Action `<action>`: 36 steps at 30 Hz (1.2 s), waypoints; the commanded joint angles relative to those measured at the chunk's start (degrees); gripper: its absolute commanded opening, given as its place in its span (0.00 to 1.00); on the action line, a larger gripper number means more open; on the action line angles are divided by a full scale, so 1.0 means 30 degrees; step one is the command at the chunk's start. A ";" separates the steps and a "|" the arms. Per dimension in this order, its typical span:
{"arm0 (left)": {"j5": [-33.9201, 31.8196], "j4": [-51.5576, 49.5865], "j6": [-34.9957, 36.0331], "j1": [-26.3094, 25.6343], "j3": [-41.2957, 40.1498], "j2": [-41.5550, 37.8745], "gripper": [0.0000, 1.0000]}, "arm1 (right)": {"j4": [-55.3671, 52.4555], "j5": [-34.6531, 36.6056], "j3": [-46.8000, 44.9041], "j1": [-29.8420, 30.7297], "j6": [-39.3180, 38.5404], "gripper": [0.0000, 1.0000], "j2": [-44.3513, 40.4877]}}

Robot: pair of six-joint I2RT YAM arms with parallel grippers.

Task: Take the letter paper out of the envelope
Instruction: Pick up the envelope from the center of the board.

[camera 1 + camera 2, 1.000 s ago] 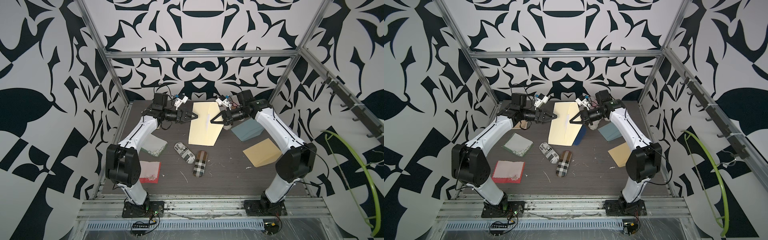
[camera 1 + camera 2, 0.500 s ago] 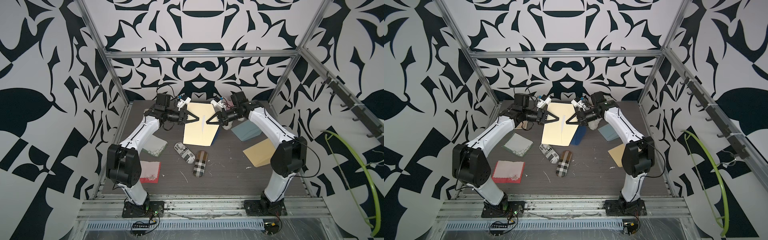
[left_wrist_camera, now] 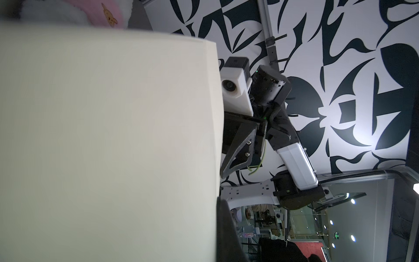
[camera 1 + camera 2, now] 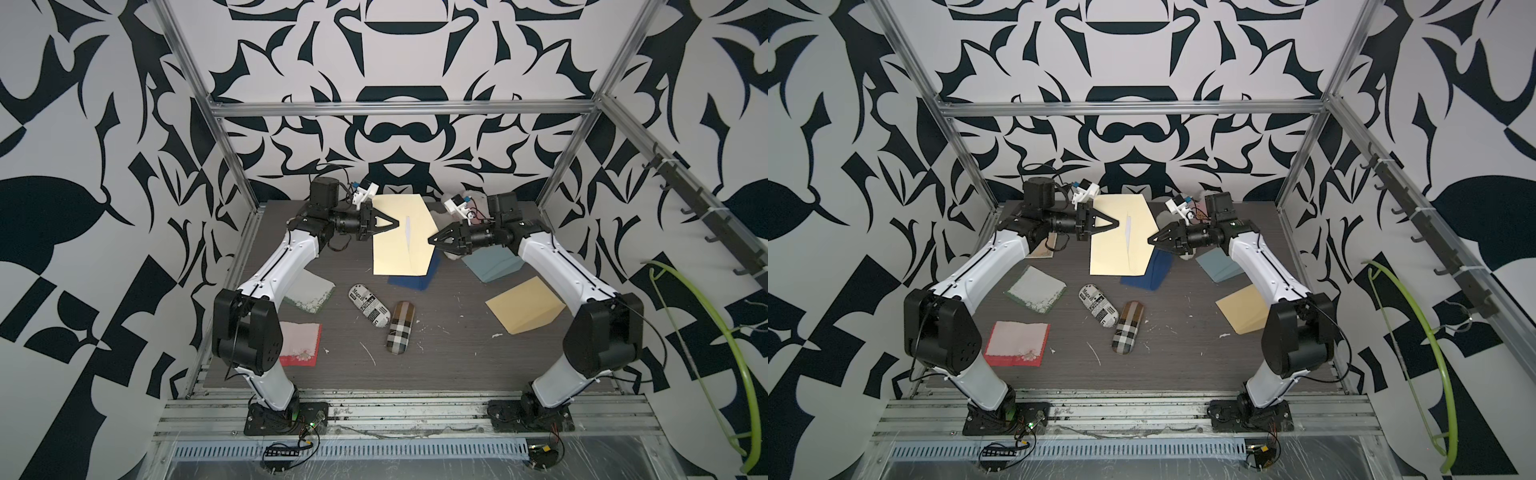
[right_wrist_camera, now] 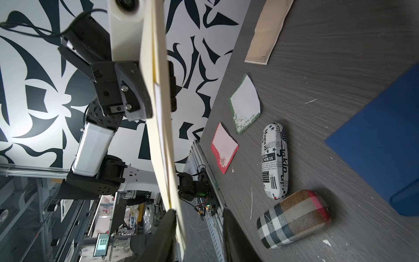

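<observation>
A cream envelope (image 4: pixel 401 245) (image 4: pixel 1119 245) hangs in the air at the back of the table, between my two grippers. A thin white sliver of letter paper (image 4: pixel 409 227) (image 4: pixel 1128 226) shows at a slit in its face. My left gripper (image 4: pixel 397 223) (image 4: pixel 1116 224) is shut on the envelope's left part. In the left wrist view the envelope (image 3: pixel 108 136) fills the left half of the picture and hides one finger. My right gripper (image 4: pixel 432 240) (image 5: pixel 199 229) is open at the envelope's right edge. In the right wrist view the envelope (image 5: pixel 174 204) shows edge-on beside one finger (image 5: pixel 167 233).
On the table lie a dark blue envelope (image 4: pixel 415 279), a grey-blue envelope (image 4: pixel 492 266), a yellow envelope (image 4: pixel 525 307), a newsprint glasses case (image 4: pixel 368 305), a plaid glasses case (image 4: pixel 401 328), a green-edged cloth (image 4: pixel 309 291) and a red-edged cloth (image 4: pixel 299 343).
My left gripper has closed on the envelope. My right gripper, shut on the envelope before, has parted its jaws. The envelope shifted a little to the left.
</observation>
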 commanded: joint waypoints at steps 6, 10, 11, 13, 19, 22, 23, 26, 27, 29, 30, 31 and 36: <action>-0.0072 0.4138 -0.3839 -0.0127 0.0755 0.0409 0.00 | 0.7144 0.1582 -0.2389 0.0128 0.4176 0.39 -0.1803; -0.0286 0.5006 -0.4631 -0.0320 0.0975 0.0683 0.00 | 1.1648 0.1710 -0.3827 0.0218 0.7506 0.39 -0.1888; -0.0378 0.5147 -0.4758 -0.0386 0.1059 0.0739 0.00 | 1.2887 0.1814 -0.4196 0.0260 0.8454 0.40 -0.1906; -0.0497 0.5124 -0.4771 -0.0479 0.1240 0.0852 0.00 | 1.4865 0.1999 -0.4690 0.0398 0.9908 0.40 -0.1919; -0.0735 0.5182 -0.4939 -0.0701 0.1767 0.1039 0.00 | 1.5818 0.2837 -0.5098 0.1361 1.0456 0.41 -0.1746; -0.0821 0.5204 -0.5074 -0.0766 0.1954 0.1047 0.00 | 1.6356 0.3435 -0.5474 0.1531 1.0530 0.41 -0.1818; -0.0824 0.5211 -0.5129 -0.0767 0.1956 0.1030 0.00 | 1.6768 0.3523 -0.5597 0.1547 1.0719 0.41 -0.1804; -0.0852 0.5211 -0.5174 -0.0768 0.2046 0.1006 0.00 | 1.8268 0.3427 -0.5752 0.1763 1.1762 0.41 -0.1530; -0.0881 0.5211 -0.5188 -0.0776 0.2075 0.1003 0.00 | 1.8704 0.3363 -0.5773 0.1917 1.2039 0.41 -0.1409; -0.0924 0.5211 -0.5218 -0.0754 0.2103 0.0974 0.00 | 1.9158 0.3397 -0.5809 0.2190 1.2363 0.41 -0.1335; -0.0940 0.5211 -0.5260 -0.0775 0.2105 0.1019 0.00 | 1.9388 0.3446 -0.5837 0.2329 1.2504 0.41 -0.1353; -0.0940 0.5232 -0.5289 -0.0761 0.2105 0.1019 0.00 | 1.9542 0.3476 -0.5826 0.2447 1.2622 0.41 -0.1348; -0.0968 0.5242 -0.5205 -0.0776 0.2164 0.1034 0.00 | 2.0129 0.3589 -0.5895 0.2794 1.3166 0.41 -0.1600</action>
